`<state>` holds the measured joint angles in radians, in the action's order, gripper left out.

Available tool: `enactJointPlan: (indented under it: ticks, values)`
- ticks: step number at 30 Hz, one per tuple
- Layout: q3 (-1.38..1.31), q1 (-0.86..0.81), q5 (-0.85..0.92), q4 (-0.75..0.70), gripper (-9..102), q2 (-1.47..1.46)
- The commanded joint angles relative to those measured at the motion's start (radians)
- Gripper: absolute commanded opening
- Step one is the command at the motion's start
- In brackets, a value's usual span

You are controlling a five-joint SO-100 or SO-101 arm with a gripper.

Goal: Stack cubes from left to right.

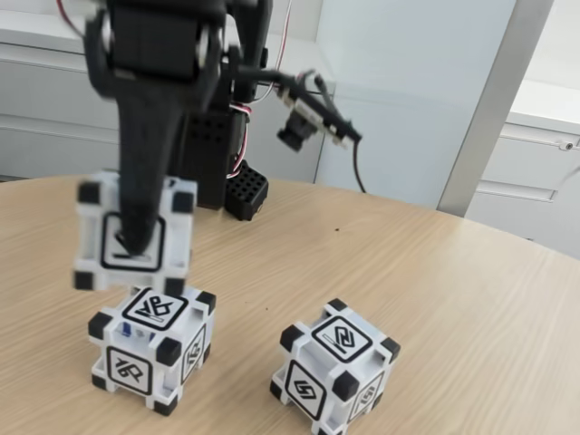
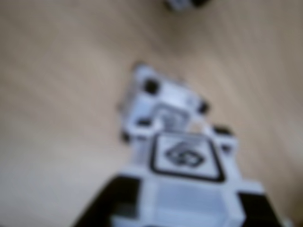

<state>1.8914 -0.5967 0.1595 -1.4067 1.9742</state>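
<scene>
Here, a held white plastic cube with black corner blocks (image 1: 134,233), clamped in the black two-finger hand (image 1: 136,243) and hanging clear of the light wooden tabletop (image 1: 426,272). Directly beneath in the fixed view, a second white cube with black corners (image 1: 152,349), resting on the wood, its top face just under the carried cube's lower edge. Offset slightly: carried cube a touch to the left of the lower one in that view, and tilted a little. Likely next: a small shift rightward, then straight down. In the blurred wrist view, carried cube (image 2: 187,163) near the lens, lower cube (image 2: 163,101) just beyond it. Third matching white cube (image 1: 333,367) well apart to the right in the fixed view, untouched.
</scene>
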Motion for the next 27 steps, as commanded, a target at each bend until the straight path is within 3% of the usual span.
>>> enactJointPlan:
  ticks: [1,11,21,27]
  values:
    - [0.008,0.005,-0.003,0.012,20,0.025]
    - [0.008,0.008,-0.025,0.081,21,0.012]
    - [-0.006,0.006,0.031,0.094,20,-0.193]
    - [0.000,0.006,0.066,0.084,31,-0.179]
